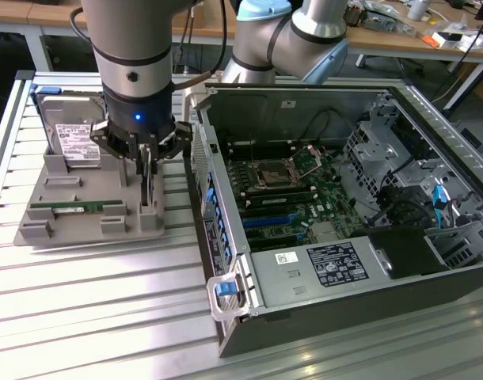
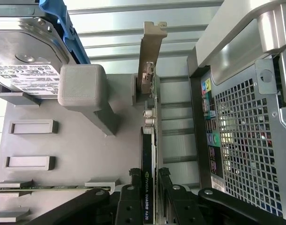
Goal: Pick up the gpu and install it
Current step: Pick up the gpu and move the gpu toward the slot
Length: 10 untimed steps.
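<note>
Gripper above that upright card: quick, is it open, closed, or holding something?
Gripper: holding something, one of its fingers on each side of the gpu, clamped on it; the gpu stands in the gray holder.

- Hard drive (image 1: 71, 134) stands upright in a gray holder (image 1: 75, 186).
- Green memory stick (image 1: 67, 210) sits in the same holder.
- Open computer case (image 1: 277, 289) stands beside the holder on the slatted tabletop (image 1: 107, 317).

Slatted metal table (image 1: 107, 317) carries grey fixture (image 1: 75, 229) and computer case (image 1: 344, 313).
</note>
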Each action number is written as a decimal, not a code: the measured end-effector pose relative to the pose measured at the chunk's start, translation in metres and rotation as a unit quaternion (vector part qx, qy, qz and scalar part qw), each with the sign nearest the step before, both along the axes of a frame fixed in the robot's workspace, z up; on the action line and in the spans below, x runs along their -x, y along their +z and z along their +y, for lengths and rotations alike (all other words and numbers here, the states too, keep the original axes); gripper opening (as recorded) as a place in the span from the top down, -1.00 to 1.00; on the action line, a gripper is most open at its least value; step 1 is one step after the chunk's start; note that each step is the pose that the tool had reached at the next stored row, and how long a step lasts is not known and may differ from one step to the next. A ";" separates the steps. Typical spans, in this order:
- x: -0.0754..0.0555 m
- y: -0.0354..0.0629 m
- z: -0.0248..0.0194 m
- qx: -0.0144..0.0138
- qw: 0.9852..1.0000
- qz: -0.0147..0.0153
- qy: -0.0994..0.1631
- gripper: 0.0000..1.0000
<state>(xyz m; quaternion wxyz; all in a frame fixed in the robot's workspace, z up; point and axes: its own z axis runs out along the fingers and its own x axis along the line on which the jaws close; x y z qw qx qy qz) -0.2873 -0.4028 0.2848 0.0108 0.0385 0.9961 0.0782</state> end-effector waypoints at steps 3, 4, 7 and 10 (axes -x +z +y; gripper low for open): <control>0.000 -0.0016 0.0000 0.000 1.000 0.000 0.004 0.47; 0.000 -0.0025 0.0000 0.000 1.000 0.000 0.005 0.47; 0.000 -0.0051 0.0000 0.000 1.000 0.000 0.007 0.47; 0.000 -0.0073 0.0000 0.000 1.000 0.000 0.009 0.47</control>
